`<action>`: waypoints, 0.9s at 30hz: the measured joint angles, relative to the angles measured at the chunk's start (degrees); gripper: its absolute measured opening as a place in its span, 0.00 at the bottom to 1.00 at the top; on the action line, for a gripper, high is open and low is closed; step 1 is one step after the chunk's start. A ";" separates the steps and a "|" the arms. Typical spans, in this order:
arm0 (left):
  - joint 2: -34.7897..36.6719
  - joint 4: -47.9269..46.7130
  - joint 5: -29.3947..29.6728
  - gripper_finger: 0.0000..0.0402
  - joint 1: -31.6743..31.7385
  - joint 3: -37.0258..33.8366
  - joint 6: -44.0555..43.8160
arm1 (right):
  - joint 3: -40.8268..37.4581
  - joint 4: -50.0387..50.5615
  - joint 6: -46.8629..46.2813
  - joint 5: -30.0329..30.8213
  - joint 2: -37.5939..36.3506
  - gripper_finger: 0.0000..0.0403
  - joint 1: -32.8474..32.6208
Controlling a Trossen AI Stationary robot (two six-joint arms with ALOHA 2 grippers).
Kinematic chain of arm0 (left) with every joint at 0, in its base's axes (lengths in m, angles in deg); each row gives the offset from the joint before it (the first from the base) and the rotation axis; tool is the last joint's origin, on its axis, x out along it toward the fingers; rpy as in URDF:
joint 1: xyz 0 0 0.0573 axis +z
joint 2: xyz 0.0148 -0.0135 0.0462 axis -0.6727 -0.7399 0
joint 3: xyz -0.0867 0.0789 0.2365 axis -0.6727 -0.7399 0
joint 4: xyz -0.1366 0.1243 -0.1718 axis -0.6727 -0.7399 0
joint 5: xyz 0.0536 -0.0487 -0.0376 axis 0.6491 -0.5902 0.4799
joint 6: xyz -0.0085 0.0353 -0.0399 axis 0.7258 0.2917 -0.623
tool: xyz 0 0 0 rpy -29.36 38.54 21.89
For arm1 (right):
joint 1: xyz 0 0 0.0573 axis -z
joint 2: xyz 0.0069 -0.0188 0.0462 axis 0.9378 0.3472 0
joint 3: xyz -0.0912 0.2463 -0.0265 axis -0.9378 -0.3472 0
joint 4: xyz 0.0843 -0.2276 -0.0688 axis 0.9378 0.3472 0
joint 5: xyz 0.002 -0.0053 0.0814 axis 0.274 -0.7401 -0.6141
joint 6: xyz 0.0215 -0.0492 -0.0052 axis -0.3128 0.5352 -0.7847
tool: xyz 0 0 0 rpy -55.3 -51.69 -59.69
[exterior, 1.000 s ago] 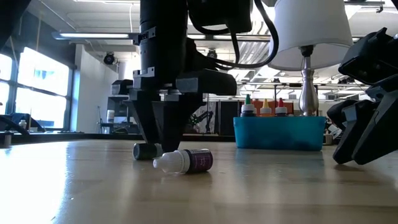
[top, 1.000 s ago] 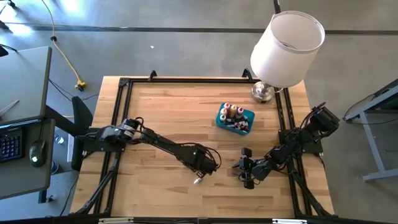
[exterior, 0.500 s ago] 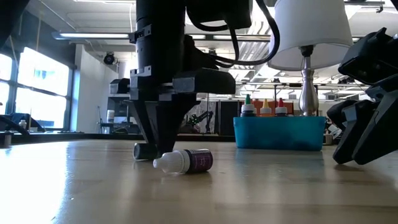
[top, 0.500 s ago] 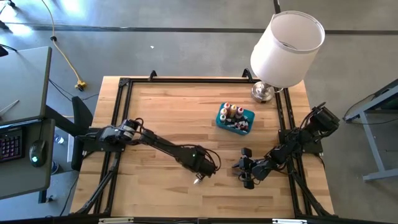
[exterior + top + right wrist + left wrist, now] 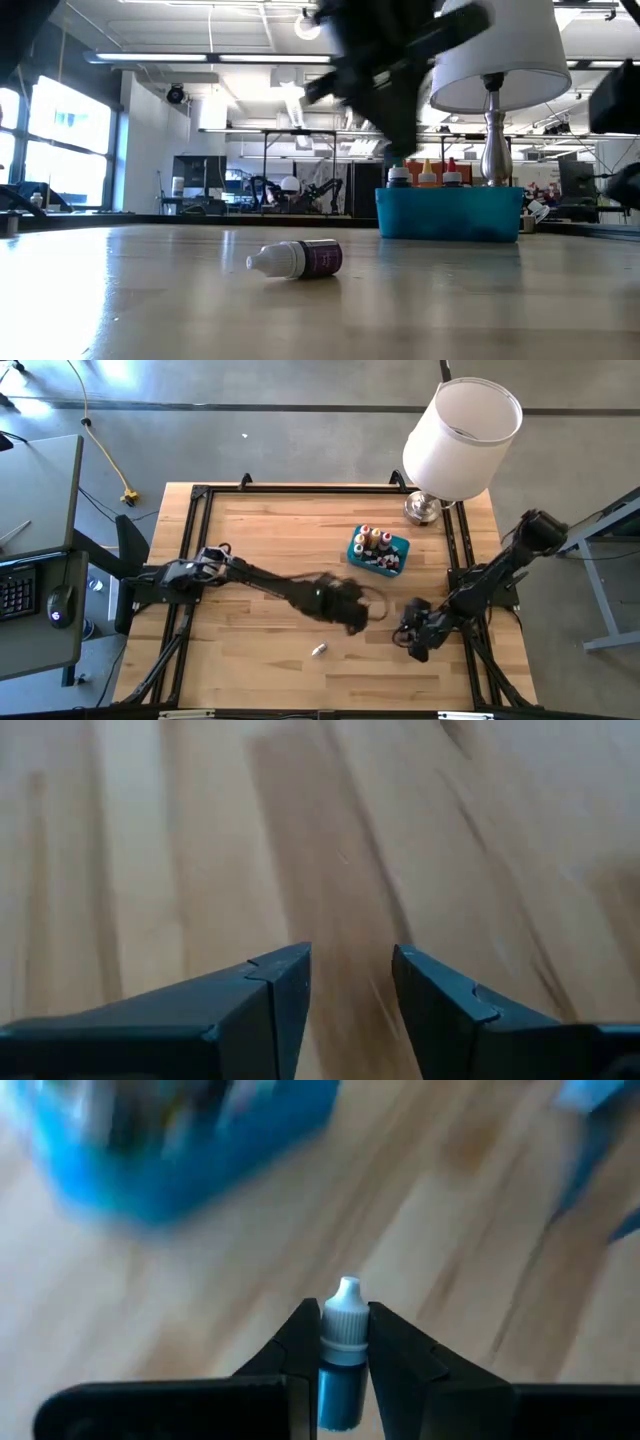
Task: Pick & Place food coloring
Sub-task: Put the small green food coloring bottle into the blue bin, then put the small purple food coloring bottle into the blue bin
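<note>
My left gripper (image 5: 343, 1320) is shut on a small food coloring bottle with a white cap (image 5: 345, 1302). In the high view it (image 5: 352, 617) hangs blurred above the table's middle, near the teal bin (image 5: 378, 550). Another food coloring bottle (image 5: 297, 259), with a white cap and a purple label, lies on its side on the wood (image 5: 319, 650). Several bottles (image 5: 427, 174) stand upright in the bin (image 5: 450, 213). My right gripper (image 5: 350, 965) is open over bare wood near the table's right side (image 5: 413, 640). My left gripper pinches the bottle's dark blue body (image 5: 340, 1370) between its two fingers, just below the cap. The bottle lies along the fingers, and its cap sticks out past the fingertips. It is lifted clear of the table.
A lamp with a white shade (image 5: 462, 435) stands at the far right corner, its metal base (image 5: 495, 150) behind the bin. A black frame (image 5: 190, 560) runs around the tabletop. Bare wood lies at the near and left parts.
My left gripper has shut on a small dark bottle that lay just behind the purple-labelled one. It has lifted it clear and swung up and toward the bin, tipping as it went. The purple-labelled bottle has stayed put. My right gripper has drawn toward the table's right edge.
</note>
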 joint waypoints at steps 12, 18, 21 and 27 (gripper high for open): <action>-2.54 34.01 -5.87 0.14 12.13 0.49 30.70 | -0.04 13.12 -9.11 5.54 -5.10 0.34 -5.54; -5.32 36.55 -7.35 0.26 15.50 0.75 30.67 | -0.06 13.26 -8.07 5.98 -5.10 0.34 -5.54; -5.77 35.23 -7.42 0.36 15.84 0.41 30.71 | -0.04 13.29 -7.98 6.77 -5.10 0.34 -5.54; -3.66 30.42 -5.83 0.44 15.44 1.43 31.74 | -0.06 11.63 -3.55 13.02 -5.02 0.34 -5.54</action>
